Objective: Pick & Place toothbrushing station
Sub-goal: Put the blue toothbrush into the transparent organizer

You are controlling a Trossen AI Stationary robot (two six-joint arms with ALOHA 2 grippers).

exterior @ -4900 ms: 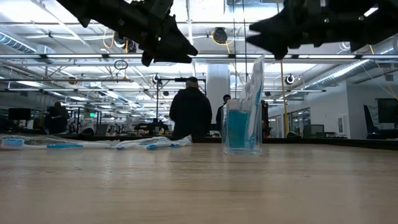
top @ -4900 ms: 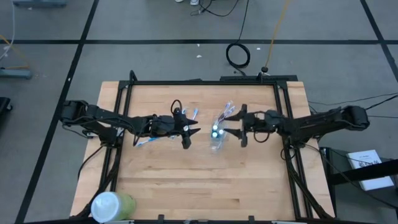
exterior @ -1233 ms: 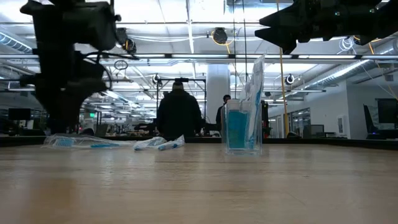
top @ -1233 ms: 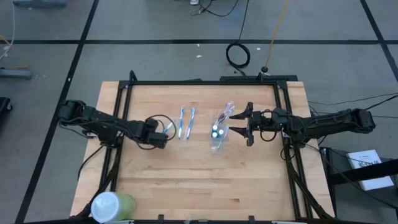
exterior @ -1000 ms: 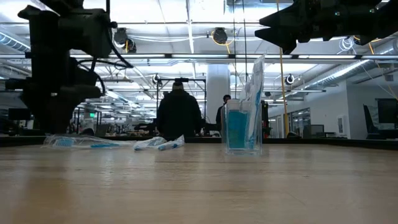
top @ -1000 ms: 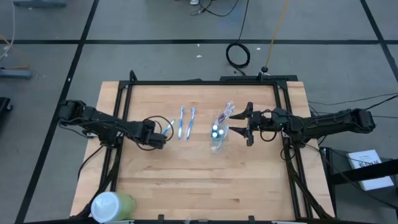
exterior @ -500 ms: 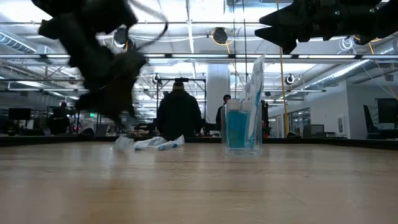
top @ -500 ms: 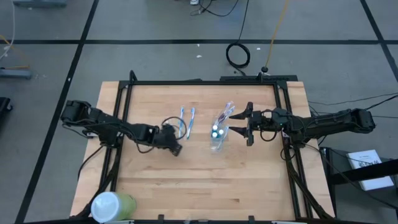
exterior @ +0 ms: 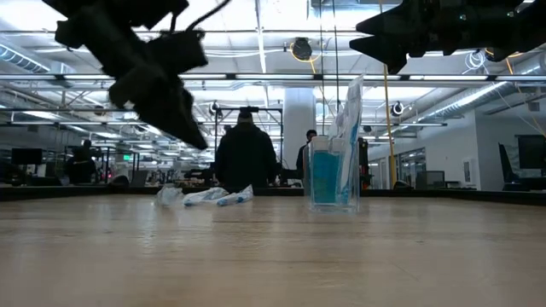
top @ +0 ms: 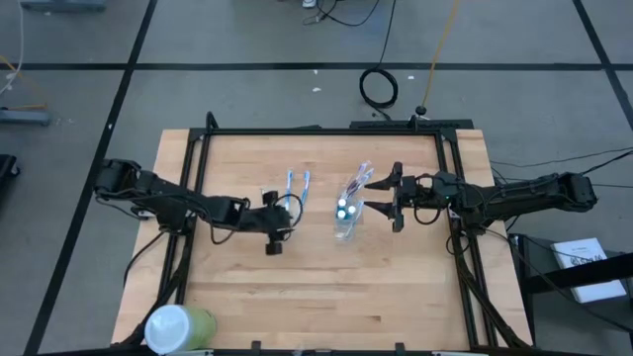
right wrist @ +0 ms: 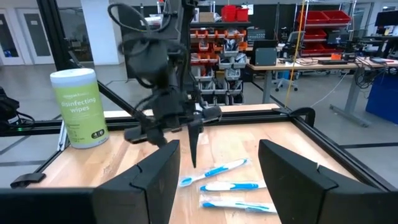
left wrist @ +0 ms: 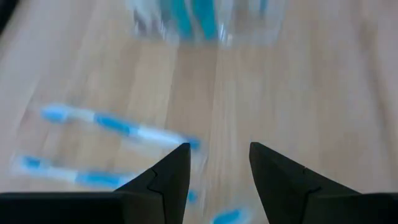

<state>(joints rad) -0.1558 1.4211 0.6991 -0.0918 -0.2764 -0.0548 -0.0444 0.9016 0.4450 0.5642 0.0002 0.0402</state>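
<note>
The left claw is seen raised over the pale wood-grain counter, its two dark tapered fingers spread apart with nothing between them; it hangs just beside the near ends of the loose toothbrushes. These thin blue-and-white brushes, in clear crinkled wrappers, lie flat side by side on the boards between the left claw and the cup. The small clear plastic cup stands upright near the counter's middle, square-shouldered and see-through, with blue-handled brushes and a pinkish brush leaning out of it. The right claw is held above the counter just beside the cup, its wedge-shaped fingers set wide and empty. A pale-green cylindrical container with a white lid stands at the counter's near left corner.
</note>
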